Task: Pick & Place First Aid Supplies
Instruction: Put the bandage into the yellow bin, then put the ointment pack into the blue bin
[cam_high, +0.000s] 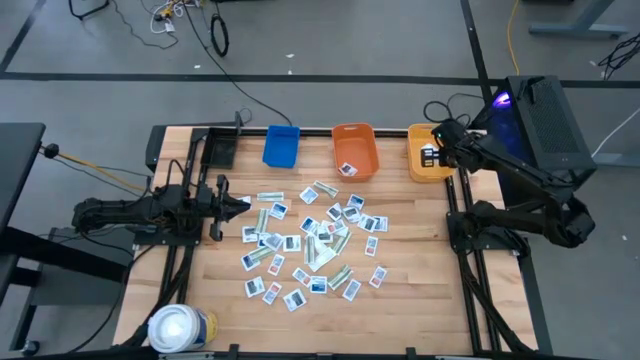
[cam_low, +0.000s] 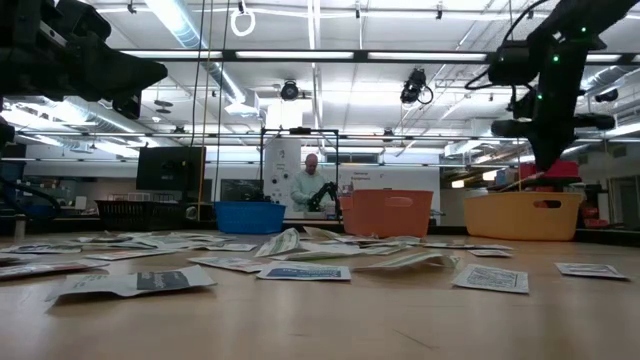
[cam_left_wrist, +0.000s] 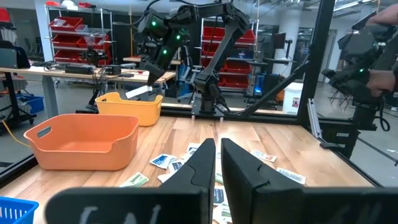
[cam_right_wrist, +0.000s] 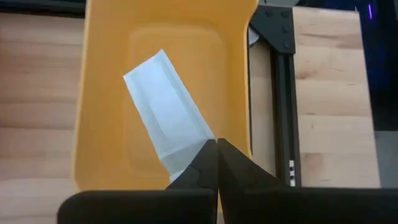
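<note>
While the left gripper (cam_high: 243, 203) is hanging over the left part of the table (cam_high: 420, 300), its two dark fingers (cam_left_wrist: 205, 163) are sitting almost together with only a thin gap, and they are holding nothing. Just past its jaws, the first aid supplies (cam_high: 312, 240) are lying all over the middle of the wood, many small white packets with blue or red print and some longer pale strips. Far beyond those jaws, at the back edge, the blue bin (cam_high: 281, 146) is sitting first, then the orange bin (cam_high: 355, 150) with one small packet in it, then the yellow bin (cam_high: 428, 160). A big white-lidded tub (cam_high: 180, 328) is standing at the front corner, well away from both arms.

Over on the right, the right gripper (cam_right_wrist: 216, 144) is hanging above the yellow bin. Its jaws are pinching shut on one end of a long pale strip (cam_right_wrist: 166, 116). That strip is sticking out ahead of the jaws, tilted, with the yellow floor of the bin right under it. In the low view a person (cam_low: 309, 186) is standing far back in the room.
</note>
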